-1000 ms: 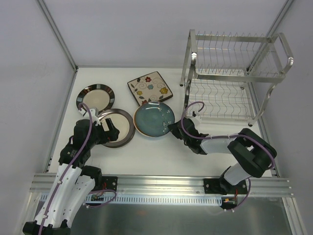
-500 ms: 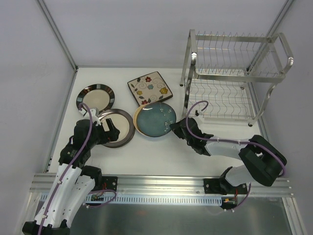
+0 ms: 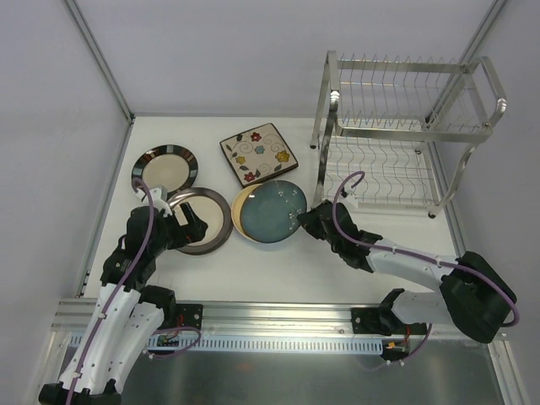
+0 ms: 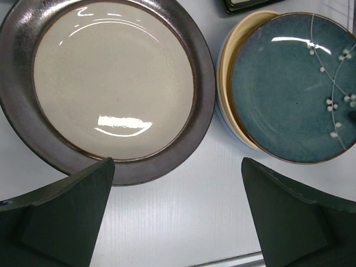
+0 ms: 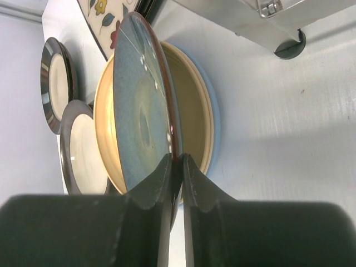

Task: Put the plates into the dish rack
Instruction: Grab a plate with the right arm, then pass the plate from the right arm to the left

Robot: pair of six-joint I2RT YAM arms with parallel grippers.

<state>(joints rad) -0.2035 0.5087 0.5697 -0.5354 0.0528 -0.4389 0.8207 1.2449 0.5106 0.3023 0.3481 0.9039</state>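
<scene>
Near the rack (image 3: 405, 126), right end effector (image 5: 177, 160) pinches the rim of the blue plate (image 5: 142, 111), tilted off the tan plate (image 5: 192, 105), likely for upright slotting; left end effector (image 4: 178, 164) hangs open.

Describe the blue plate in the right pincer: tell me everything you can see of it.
The blue plate is round and glossy, apparently glazed ceramic. It is speckled teal-blue with a thin white branch-and-blossom design and a dark brown rim. The right pincer is shut on the rim nearest the dish rack, tilting that edge up off the cream plate beneath. The plate's far edge seems to rest on that cream plate. It lies just left of the rack.
</scene>
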